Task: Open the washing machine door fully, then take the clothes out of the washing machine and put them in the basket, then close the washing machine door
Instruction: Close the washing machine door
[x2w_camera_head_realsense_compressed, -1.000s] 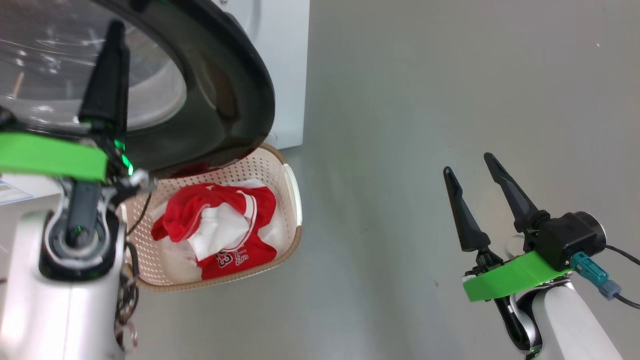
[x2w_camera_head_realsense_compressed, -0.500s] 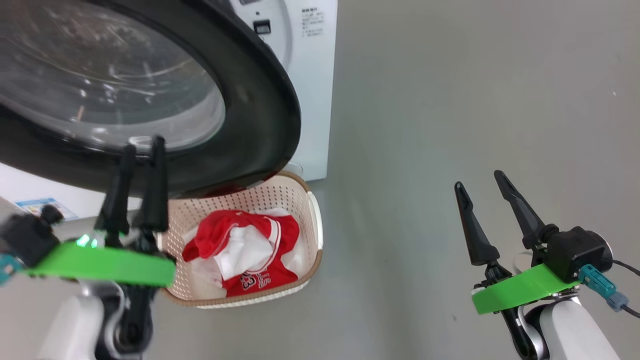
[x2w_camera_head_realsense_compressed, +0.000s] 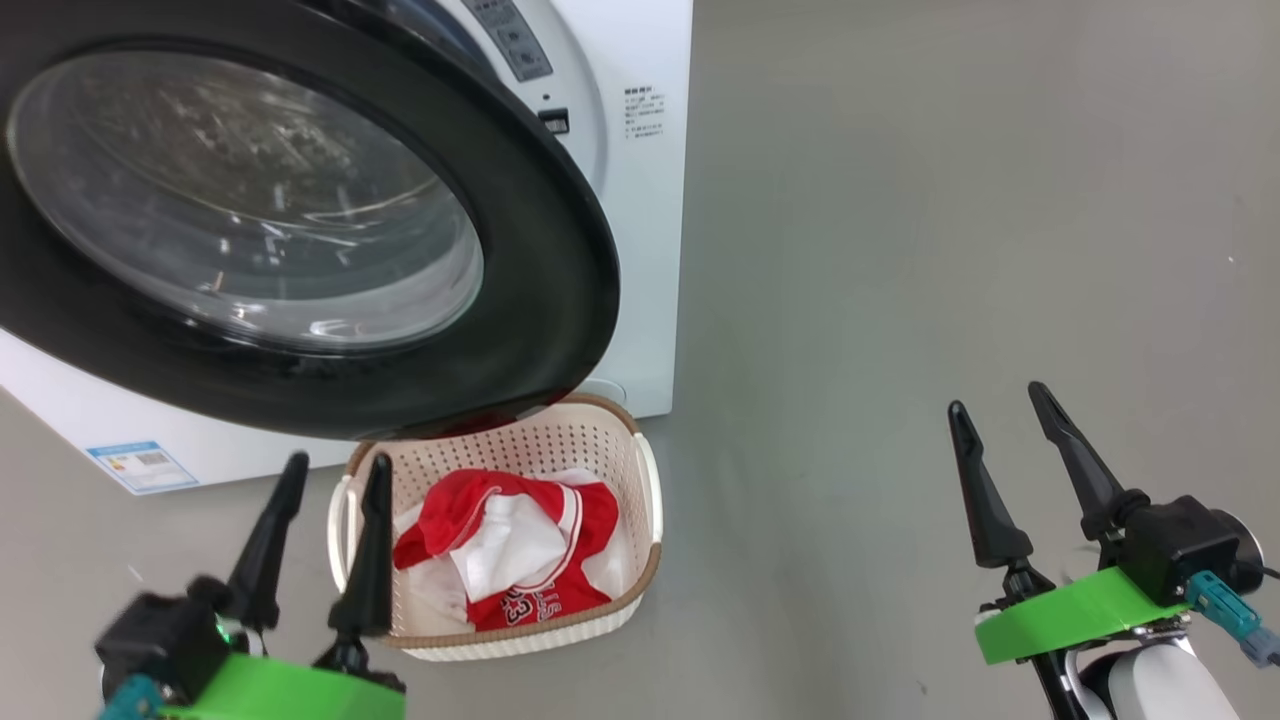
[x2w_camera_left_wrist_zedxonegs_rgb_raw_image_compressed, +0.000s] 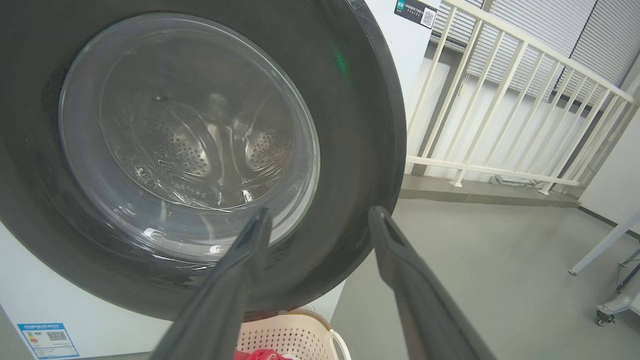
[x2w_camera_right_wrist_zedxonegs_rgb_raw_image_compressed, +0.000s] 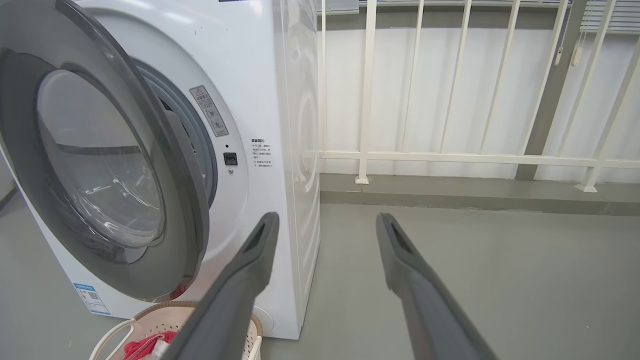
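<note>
Clothes (x2w_camera_head_realsense_compressed: 500, 560) in basket (x2w_camera_head_realsense_compressed: 560, 445) at 6 o'clock; door (x2w_camera_head_realsense_compressed: 540, 300) ajar at 10; left claw (x2w_camera_head_realsense_compressed: 338, 462), right claw (x2w_camera_head_realsense_compressed: 999, 398) spread, empty; likely next: push door shut.

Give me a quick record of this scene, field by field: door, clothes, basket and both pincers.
door: ajar, gap to the washer
clothes: red and white, in the basket
basket: on the floor under the door's lower edge
left pincer: open, empty, beside the basket
right pincer: open, empty, above the floor, off to the basket's right
</note>
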